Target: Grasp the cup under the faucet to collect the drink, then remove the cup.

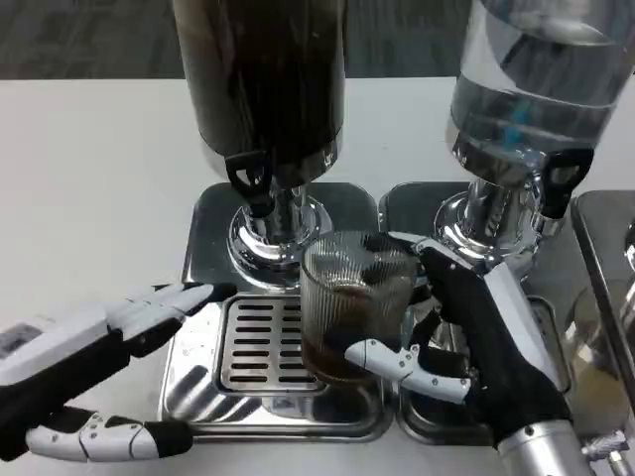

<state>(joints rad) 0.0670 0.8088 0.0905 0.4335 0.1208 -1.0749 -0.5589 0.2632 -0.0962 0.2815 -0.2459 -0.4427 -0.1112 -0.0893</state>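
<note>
Cup (352,302) is held above the slotted drip tray (260,342), a ribbed clear glass with a shallow layer of dark drink in the bottom, just right of and below the black faucet (250,181) of the dark dispenser (268,79). Right hand (466,332) is wrapped around it: thumb across the near face low down, other fingers round the far side, so clamped on the glass. Left hand (129,322) lies beside the tray's left edge with fingers stretched and apart, holding nothing, tips touching or just over the tray rim; cannot tell which. Main risk, as I judge it: the cup mouth looks offset from the faucet line, so a pour could strike the rim or land on the grate. Second risk: ribbed glass plus a low thumb hold could let the cup tilt or twist while lifted, slopping the drink. Third: the lift path is crowded. The dark dispenser's chrome base (273,238) stands right behind the cup, and the clear dispenser (536,89) with its own black tap (556,183) hangs over the right forearm, so a straight rise on that side would meet it. Open room lies toward the near edge of the tray and on the white table (89,178) to the left; pulling toward the robot looks the cleanest exit.
</note>
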